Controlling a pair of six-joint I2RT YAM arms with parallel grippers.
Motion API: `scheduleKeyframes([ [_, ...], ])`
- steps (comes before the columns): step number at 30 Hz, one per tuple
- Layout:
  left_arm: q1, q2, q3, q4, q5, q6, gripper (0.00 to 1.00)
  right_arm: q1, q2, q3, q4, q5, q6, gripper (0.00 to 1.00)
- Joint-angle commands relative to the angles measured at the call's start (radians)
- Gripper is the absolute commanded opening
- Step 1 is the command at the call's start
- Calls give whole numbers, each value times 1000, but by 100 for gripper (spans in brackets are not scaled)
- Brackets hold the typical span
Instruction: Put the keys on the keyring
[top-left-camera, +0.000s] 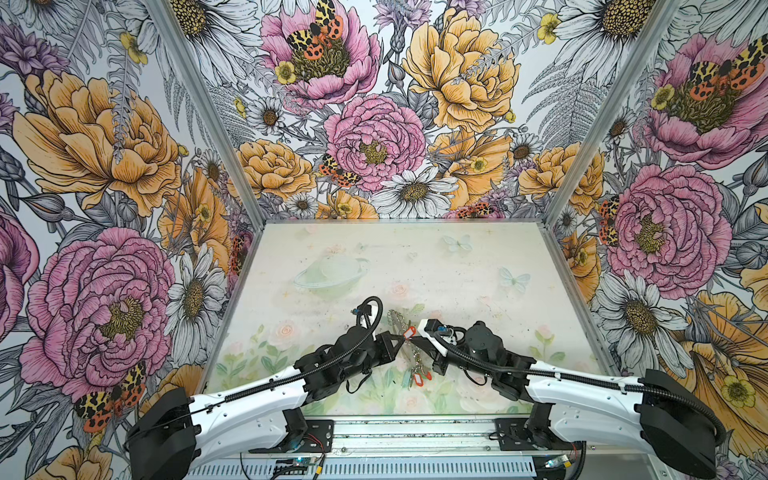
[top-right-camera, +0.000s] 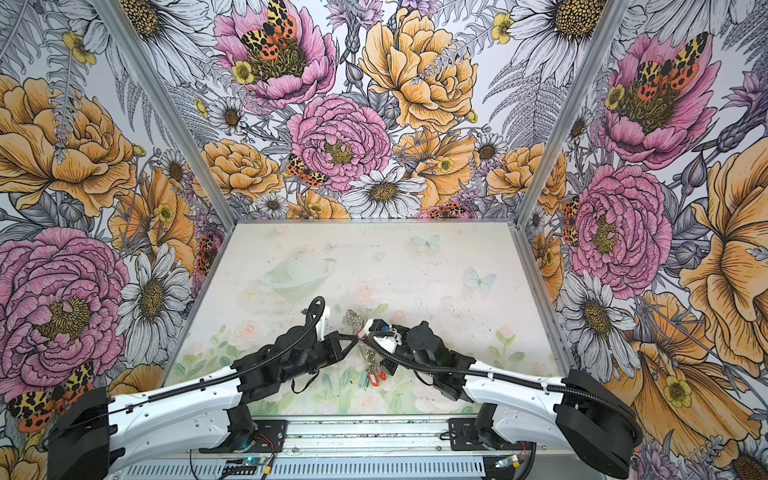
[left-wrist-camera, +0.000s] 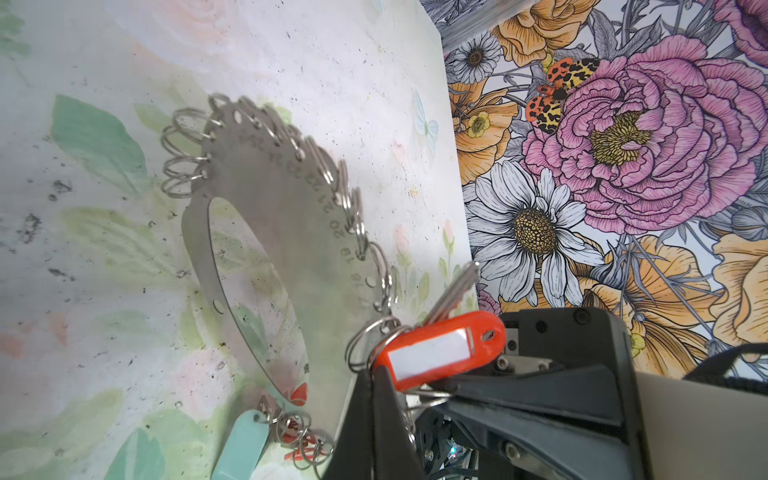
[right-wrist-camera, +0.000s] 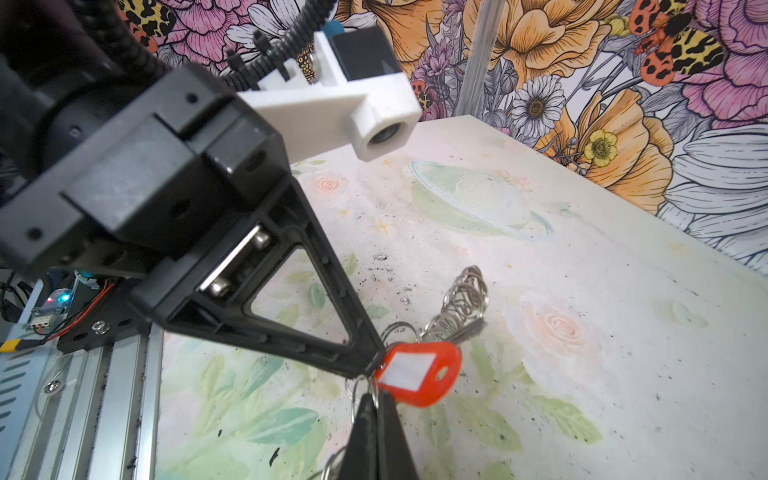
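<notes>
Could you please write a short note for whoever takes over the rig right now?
Left gripper: fingers shut at the ring end of the red-tag key, held off the table.
Right gripper: fingers shut on a wire ring of the keyring, right beside that tag; the band stands tilted, not flat.
Done: a teal tag and some red ones hang on rings at the band's near end.
Left: I cannot tell whether the red-tag key is fully threaded onto a ring. Check that, finish it if needed, then release.
</notes>
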Motion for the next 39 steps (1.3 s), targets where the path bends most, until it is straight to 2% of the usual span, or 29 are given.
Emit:
scheduleKeyframes([
  [1, 0, 35, -28, -40, 26, -8, 6, -16, -5, 9, 246, 73, 39, 0],
  [10, -8, 58, -24, 14, 52, 0, 13, -15, 38, 1, 347, 130, 65, 0],
  [18, -7, -59, -20, -60, 4, 70, 17, -31, 11, 11, 236, 36, -3, 0],
  [21, -5, -140, -5, -116, -17, 174, 18, -60, -8, 4, 207, -54, -5, 0],
  [24, -7, -216, -15, -107, -4, 329, 19, -74, -21, -2, 202, -129, -4, 0],
  [28, -7, -282, -55, -23, 34, 535, 19, -79, -29, -3, 217, -194, -1, 0],
  [33, -8, -296, -115, 135, 78, 787, 19, -79, -36, 0, 217, -263, -4, 0],
  [36, -7, -295, -143, 205, 97, 867, 18, -78, -49, -2, 216, -284, -2, 0],
  [39, -5, -301, -143, 199, 145, 930, 17, -78, -62, -6, 214, -309, -4, 0],
])
